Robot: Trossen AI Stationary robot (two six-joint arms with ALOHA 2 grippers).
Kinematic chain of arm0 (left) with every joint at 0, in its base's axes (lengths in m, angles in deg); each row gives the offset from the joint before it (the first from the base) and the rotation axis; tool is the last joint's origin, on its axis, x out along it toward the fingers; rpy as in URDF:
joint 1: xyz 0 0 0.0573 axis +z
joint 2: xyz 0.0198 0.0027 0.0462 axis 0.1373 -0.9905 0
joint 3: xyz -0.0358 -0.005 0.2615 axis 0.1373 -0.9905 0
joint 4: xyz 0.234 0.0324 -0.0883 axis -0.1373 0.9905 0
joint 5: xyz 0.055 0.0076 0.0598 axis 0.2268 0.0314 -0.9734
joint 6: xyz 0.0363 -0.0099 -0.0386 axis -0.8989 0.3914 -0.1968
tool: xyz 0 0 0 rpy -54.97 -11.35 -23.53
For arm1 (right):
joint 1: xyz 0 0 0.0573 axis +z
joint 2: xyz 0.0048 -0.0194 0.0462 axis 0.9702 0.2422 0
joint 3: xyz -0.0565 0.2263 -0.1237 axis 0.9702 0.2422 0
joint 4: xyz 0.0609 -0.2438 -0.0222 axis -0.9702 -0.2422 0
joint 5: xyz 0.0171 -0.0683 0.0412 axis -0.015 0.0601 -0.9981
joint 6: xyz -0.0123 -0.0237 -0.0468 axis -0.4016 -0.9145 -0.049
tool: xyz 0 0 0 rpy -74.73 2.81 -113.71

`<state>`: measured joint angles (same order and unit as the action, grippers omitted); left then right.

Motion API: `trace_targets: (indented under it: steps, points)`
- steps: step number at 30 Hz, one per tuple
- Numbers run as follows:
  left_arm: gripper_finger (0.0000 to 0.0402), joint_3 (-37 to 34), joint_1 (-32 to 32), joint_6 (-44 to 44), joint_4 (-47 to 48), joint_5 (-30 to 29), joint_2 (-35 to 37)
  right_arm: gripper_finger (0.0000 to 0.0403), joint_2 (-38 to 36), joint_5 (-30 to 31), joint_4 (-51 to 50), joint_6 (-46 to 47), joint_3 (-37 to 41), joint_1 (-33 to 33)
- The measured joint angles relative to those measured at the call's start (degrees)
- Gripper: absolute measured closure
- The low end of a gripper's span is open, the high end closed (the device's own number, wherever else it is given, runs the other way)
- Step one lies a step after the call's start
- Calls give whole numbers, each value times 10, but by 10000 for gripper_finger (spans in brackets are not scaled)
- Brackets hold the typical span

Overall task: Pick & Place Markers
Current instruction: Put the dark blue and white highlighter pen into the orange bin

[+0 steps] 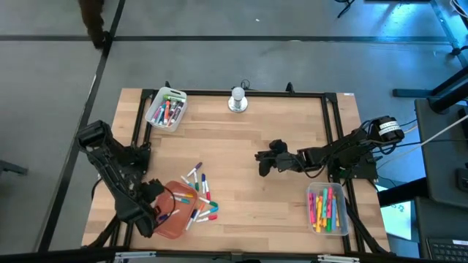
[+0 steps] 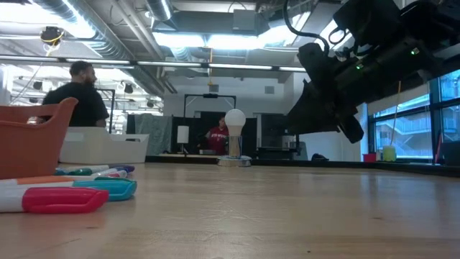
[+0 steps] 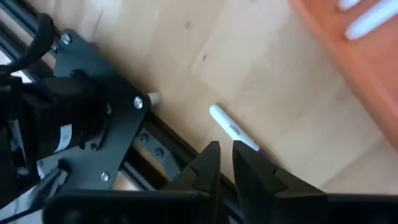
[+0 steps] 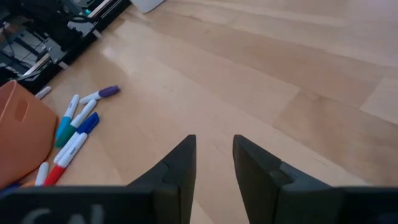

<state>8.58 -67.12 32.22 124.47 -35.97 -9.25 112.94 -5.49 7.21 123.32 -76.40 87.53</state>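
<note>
Pale wooden boards make up the table (image 1: 241, 146), framed by a black rail, with grey floor beyond it in the high view.

At the lower left of that view the left gripper (image 1: 159, 213) sits at the near-left edge of the orange tray (image 1: 178, 223). In its own wrist view its two dark fingers (image 3: 208, 167) stand almost together, a thin gap between the tips and nothing between them; a white marker (image 3: 233, 127) lies on the wood just beyond the tips, with the table's black rail beside it and the orange tray at the upper right of that picture.

Right of the picture's centre, the right gripper (image 1: 263, 162) hangs over bare wood; its fingers (image 4: 180, 165) are apart and hold nothing.

Loose markers (image 1: 199, 183) are scattered on the table just above and to the right of the orange tray, some touching its rim, white-barrelled with coloured caps. More markers lie in the orange tray. A clear tray (image 1: 167, 109) in the upper left of the table holds further markers, and another clear tray (image 1: 327, 210) at the lower right holds a bunch of coloured ones. A white bulb-like object on a round base (image 1: 238, 100) stands at the table's top-centre edge.

In the low view, a person in a dark shirt (image 2: 75, 97) is at the left, behind the table.
</note>
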Motion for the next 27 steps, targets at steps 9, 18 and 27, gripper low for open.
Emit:
trace_targets:
  steps: [9, 18, 27]
  points:
    - [373, -25, -34, 73, 3, -16, 0, 296, 0, -18, 0, -2, 0, 0]
    - [373, -42, -149, 256, -1, -192, 0, 296, 0, -18, -17, -4, 0, 0]
    - [373, -81, -184, 274, -37, -157, 2, 296, 0, -49, -17, 0, 0, 0]
